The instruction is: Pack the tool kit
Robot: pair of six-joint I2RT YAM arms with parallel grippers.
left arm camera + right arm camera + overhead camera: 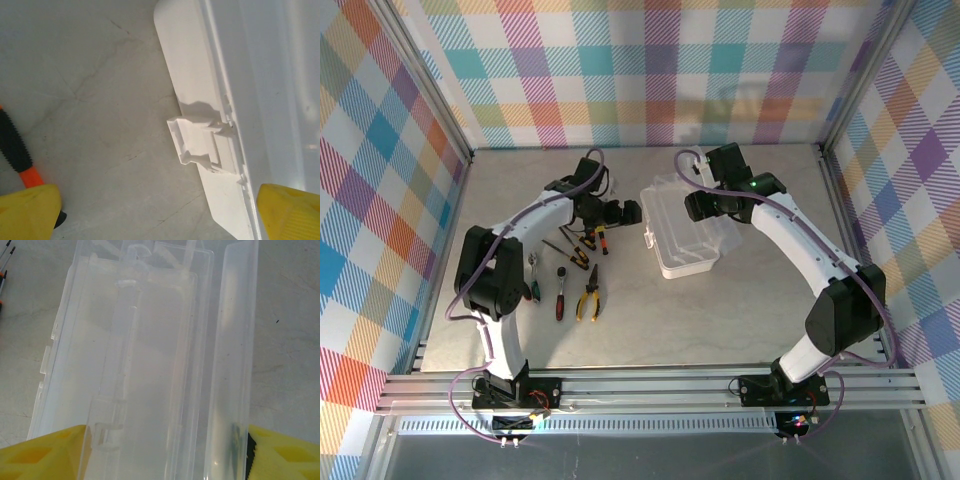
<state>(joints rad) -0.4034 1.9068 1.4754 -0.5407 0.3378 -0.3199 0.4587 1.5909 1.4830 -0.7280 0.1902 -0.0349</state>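
Yellow-handled pliers (pixel 587 298) and a red-and-black screwdriver (pixel 560 292) are lying on the table (pixel 720 320) at left. The left jaws are hanging released by the latch (pixel 205 142) of the open translucent case (pixel 685 255), mid-table. The right jaws are straddling the case; whether they are grasping it, I cannot tell.

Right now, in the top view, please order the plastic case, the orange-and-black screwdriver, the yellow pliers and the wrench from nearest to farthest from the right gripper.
1. plastic case, directly under the right gripper.
2. orange-and-black screwdriver, just left of the case.
3. yellow pliers, farther left, nearer the arm bases.
4. wrench, farthest left.
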